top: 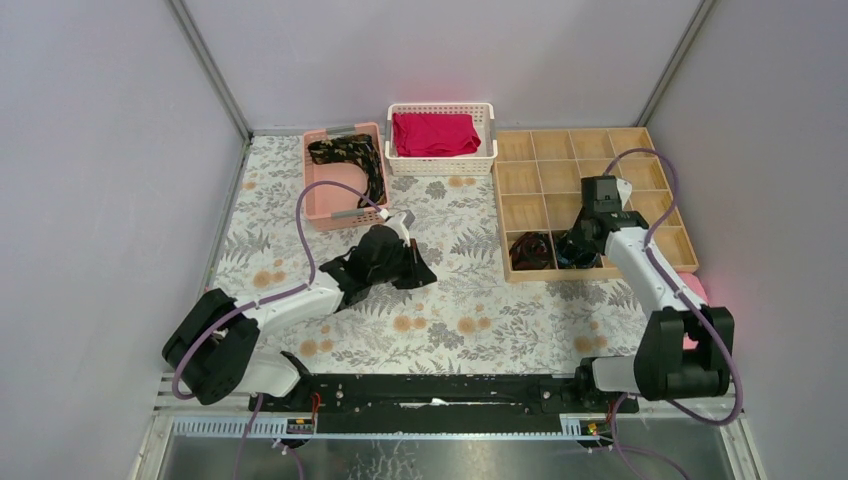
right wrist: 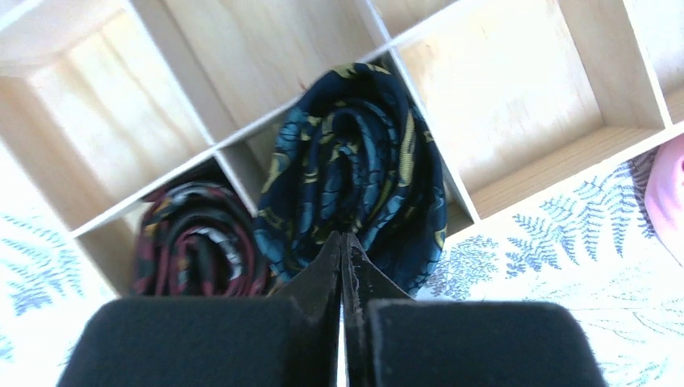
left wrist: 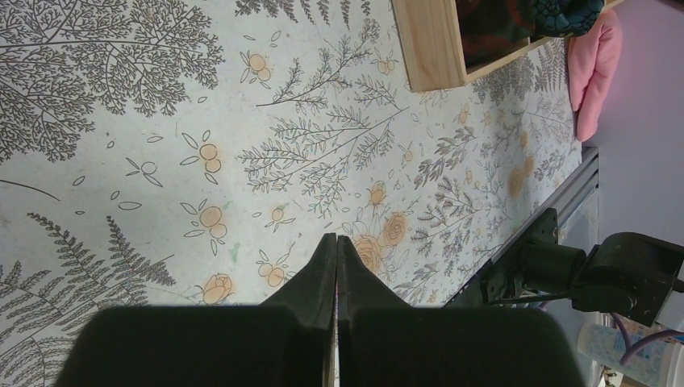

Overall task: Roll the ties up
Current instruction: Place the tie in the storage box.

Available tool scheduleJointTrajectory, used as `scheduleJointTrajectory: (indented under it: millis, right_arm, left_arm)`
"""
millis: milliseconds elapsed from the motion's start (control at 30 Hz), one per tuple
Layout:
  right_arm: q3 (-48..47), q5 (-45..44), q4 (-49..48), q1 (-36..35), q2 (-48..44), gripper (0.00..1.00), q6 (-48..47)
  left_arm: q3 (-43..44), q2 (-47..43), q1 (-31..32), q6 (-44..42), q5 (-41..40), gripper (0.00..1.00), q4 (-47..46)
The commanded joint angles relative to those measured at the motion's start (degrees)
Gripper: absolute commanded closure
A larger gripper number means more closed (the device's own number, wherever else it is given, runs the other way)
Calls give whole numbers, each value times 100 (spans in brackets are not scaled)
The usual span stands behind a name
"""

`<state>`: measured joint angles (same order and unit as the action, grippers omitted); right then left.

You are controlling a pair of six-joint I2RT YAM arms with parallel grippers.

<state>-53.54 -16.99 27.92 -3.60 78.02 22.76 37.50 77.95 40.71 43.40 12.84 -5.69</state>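
A blue-teal and gold tie [right wrist: 355,177] is rolled in a coil and stands in a front compartment of the wooden organizer [right wrist: 516,89], bulging over its front wall. A second coil, dark with red stripes [right wrist: 198,242], fills the compartment to its left. My right gripper [right wrist: 342,238] is shut, its tips above the blue coil's near edge; it sits over that compartment in the top view [top: 577,250]. An unrolled dark tie [top: 350,162] lies in the pink basket [top: 318,190]. My left gripper [left wrist: 336,239] is shut and empty over the floral cloth, also seen from above [top: 415,265].
A white basket [top: 485,155] with folded red cloth [top: 435,133] stands at the back centre. The wooden organizer [top: 600,150] fills the back right. A pink towel [top: 693,290] lies beside the right arm. Grey walls close the sides and back.
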Motion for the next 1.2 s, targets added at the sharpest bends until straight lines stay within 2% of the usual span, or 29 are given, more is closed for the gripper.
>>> scheduleJointTrajectory:
  millis: [0, 167, 300, 667, 867, 1033, 1167]
  right_arm:
    - [-388, 520, 119, 9, -186, 100, -79]
    - [-30, 1397, 170, -16, -241, 100, -77]
    - [371, 1445, 123, -12, -329, 100, -56]
    - [746, 936, 47, -12, 267, 100, -16]
    - [480, 964, -156, -11, -514, 100, 57]
    - [249, 317, -161, -10, -955, 100, 154]
    - [-40, -293, 281, -4, -528, 100, 202]
  left_arm:
    - [40, 131, -37, 10, -41, 100, -307]
    - [141, 286, -36, 11, -19, 100, -313]
    - [198, 407, -34, 31, 11, 100, -345]
    - [120, 510, -33, 90, 88, 100, -441]
    - [136, 544, -35, 80, 83, 100, -439]
    - [165, 620, -34, 81, 82, 100, -479]
    - [176, 677, -30, 99, 137, 100, -532]
